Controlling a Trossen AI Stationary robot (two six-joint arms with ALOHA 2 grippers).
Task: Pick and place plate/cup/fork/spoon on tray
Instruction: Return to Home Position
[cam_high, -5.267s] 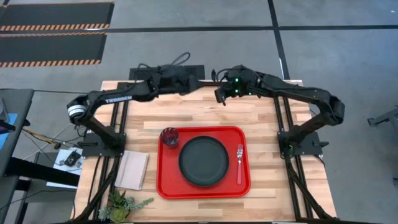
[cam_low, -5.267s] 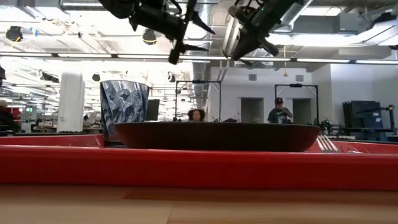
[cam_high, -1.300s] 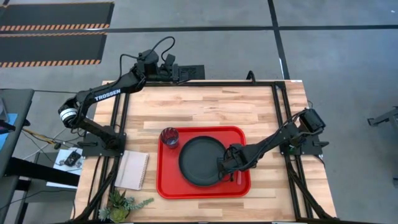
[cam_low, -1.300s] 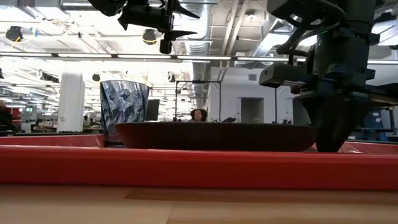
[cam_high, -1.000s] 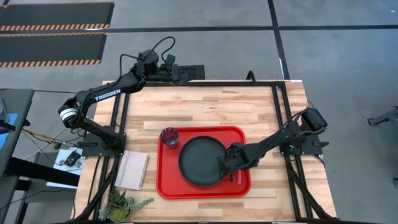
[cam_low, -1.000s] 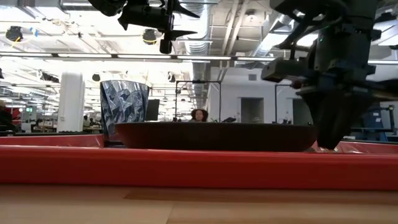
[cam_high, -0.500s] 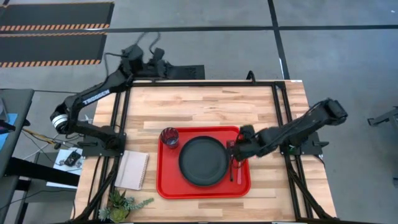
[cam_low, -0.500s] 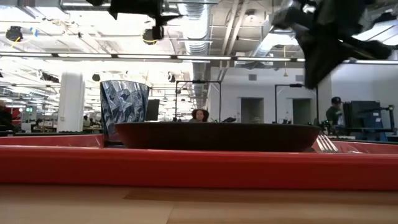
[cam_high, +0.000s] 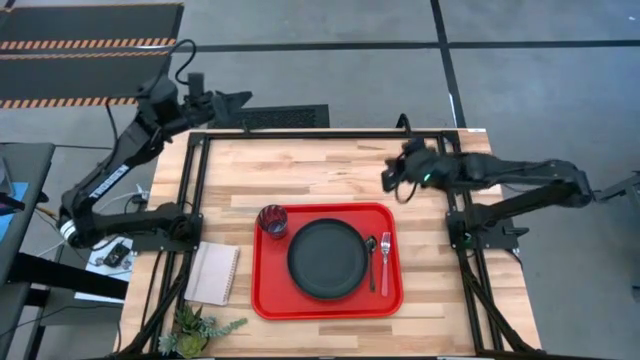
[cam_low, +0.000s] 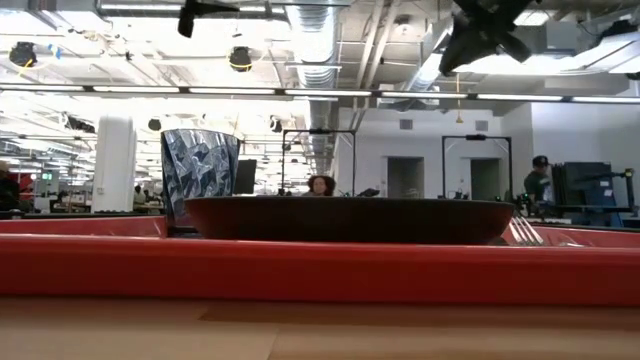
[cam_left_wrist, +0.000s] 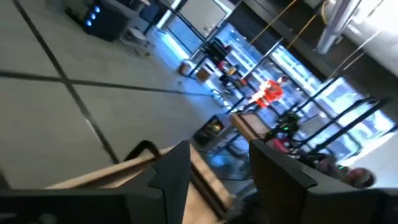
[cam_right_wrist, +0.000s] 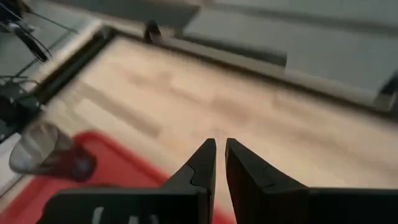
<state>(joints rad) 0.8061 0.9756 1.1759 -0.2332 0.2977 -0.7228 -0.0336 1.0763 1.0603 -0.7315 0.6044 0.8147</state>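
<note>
Left gripper (cam_high: 240, 98): I read it raised past the table's far left corner, arm stretched out from its base, fingers (cam_left_wrist: 171, 171) parted with clear space between them in its wrist view. Nothing held.

Tray (cam_high: 268, 296): red, on the near middle of the table, well apart from both grippers.

Cup (cam_high: 272, 219): upright in the tray's far left corner, just beside the plate.

Plate (cam_high: 328, 258): black, centred on the tray.

Spoon (cam_high: 371, 262): dark, lying lengthwise just right of the plate, bowl toward the far side.

Fork (cam_high: 385, 262): red handle, tines toward the far side, just beside the spoon and parallel to it, near the tray's right rim.

Right gripper (cam_high: 388, 180): I see it above bare wood beyond the tray's far right corner, forearm running level from the right side. Its wrist view shows the fingers (cam_right_wrist: 200, 163) nearly together, a thin slit between them, empty.

View notes: my low view gives plate (cam_low: 345, 218), cup (cam_low: 199, 177) and fork tines (cam_low: 524, 231) over the tray rim (cam_low: 320, 270), but hides the spoon; only the high view lists it. The right wrist view catches the cup (cam_right_wrist: 48, 152) and a tray corner (cam_right_wrist: 124, 168), blurred.
</note>
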